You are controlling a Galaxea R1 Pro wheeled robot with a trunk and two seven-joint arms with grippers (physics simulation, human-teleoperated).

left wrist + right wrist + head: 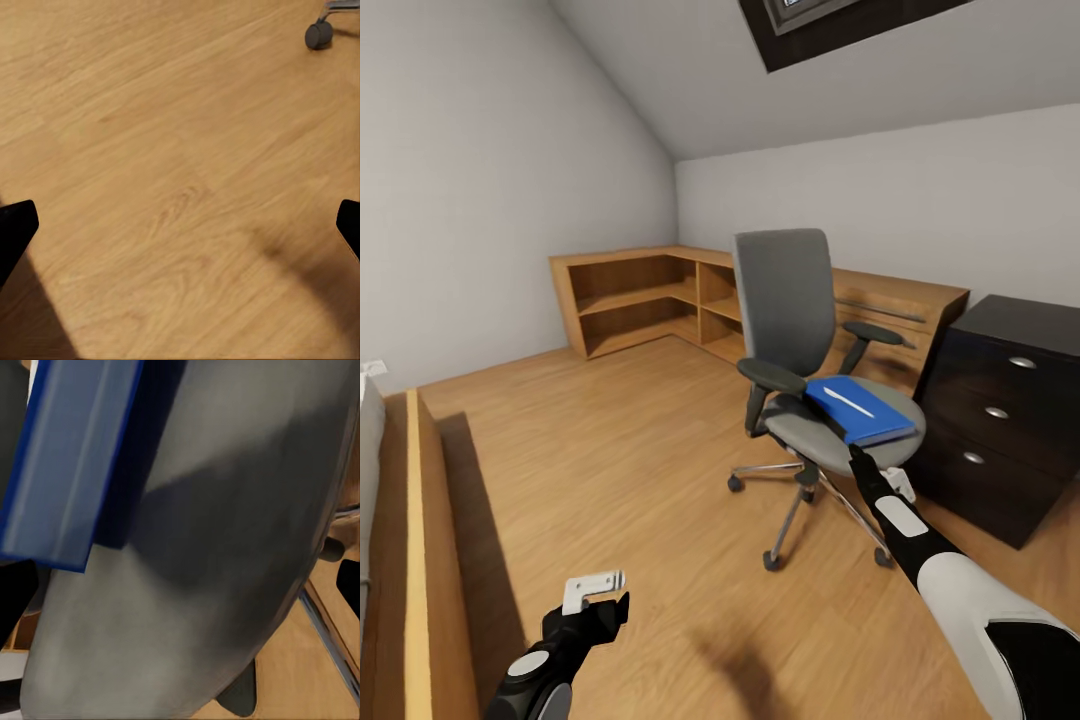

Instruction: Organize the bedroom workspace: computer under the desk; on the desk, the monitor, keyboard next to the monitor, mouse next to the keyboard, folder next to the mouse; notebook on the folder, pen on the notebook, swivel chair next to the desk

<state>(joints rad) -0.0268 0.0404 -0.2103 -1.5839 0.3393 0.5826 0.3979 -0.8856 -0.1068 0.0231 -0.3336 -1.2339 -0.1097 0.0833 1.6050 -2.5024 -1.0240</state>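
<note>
Black-fingered, the right tool (857, 457) hangs spread at the front edge of the swivel chair (800, 340), just short of the blue folder (860, 410) lying on its grey seat with the white pen (848, 402) on top, beside the black drawer unit (1010, 400), while the left tool (600, 590) hovers spread over bare wood floor (640, 470).

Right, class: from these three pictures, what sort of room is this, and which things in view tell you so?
Probably an attic room used as a study: a sloped grey-white ceiling with a dark skylight, a grey padded swivel chair on a light wooden floor, low wooden open shelving, and a black drawer unit with silver knobs.
</note>
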